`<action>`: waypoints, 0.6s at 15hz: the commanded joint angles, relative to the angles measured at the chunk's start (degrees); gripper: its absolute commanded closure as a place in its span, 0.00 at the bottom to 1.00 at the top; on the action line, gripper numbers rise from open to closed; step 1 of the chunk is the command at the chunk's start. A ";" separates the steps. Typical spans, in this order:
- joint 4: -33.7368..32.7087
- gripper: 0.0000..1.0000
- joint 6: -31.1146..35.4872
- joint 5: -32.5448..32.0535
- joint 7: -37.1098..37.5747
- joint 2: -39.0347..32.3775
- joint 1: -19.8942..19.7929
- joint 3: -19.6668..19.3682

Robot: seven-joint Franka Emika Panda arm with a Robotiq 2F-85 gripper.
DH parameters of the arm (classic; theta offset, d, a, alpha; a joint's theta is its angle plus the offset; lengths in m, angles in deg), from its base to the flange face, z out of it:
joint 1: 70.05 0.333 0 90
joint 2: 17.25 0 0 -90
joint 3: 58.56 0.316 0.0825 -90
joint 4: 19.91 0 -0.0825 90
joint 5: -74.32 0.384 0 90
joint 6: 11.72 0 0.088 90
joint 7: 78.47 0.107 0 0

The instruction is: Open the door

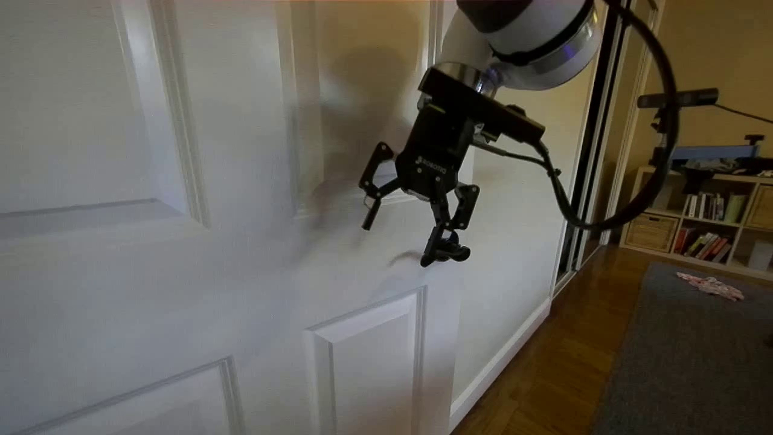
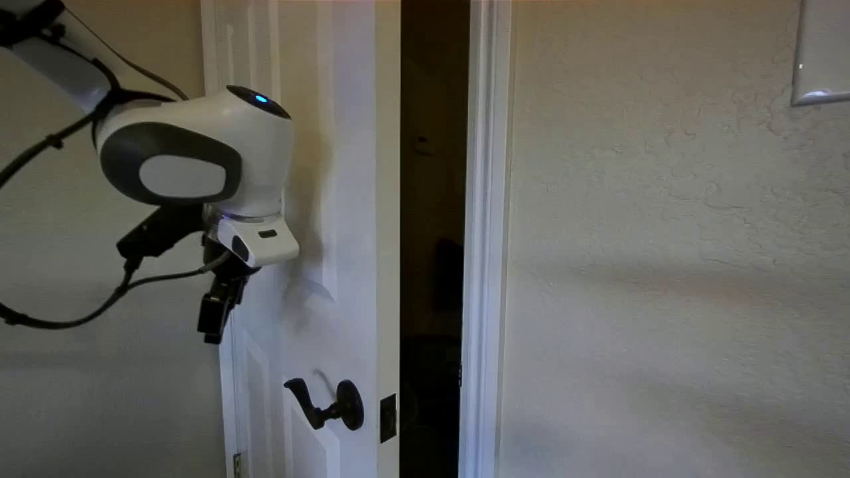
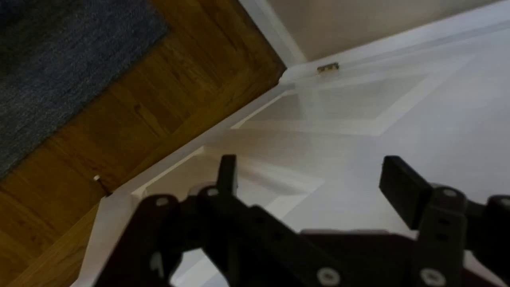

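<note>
With the door [image 2: 352, 265] ajar, at nine o'clock from its frame [image 2: 486, 232] in an exterior view, the opening is judged already done, the empty, spread jaws probably drawing up and away from the handle [image 2: 348, 405] at four o'clock.

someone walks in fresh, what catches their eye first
Probably the black Robotiq gripper, jaws apart, hanging in front of the white panelled door in an exterior view. Then, in an exterior view, the tall dark gap beside the ajar door would stand out, with the black lever handle near the door's free edge.
</note>
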 commanded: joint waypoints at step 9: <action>2.51 0.00 -18.44 -0.04 -3.84 8.61 0.73 -7.74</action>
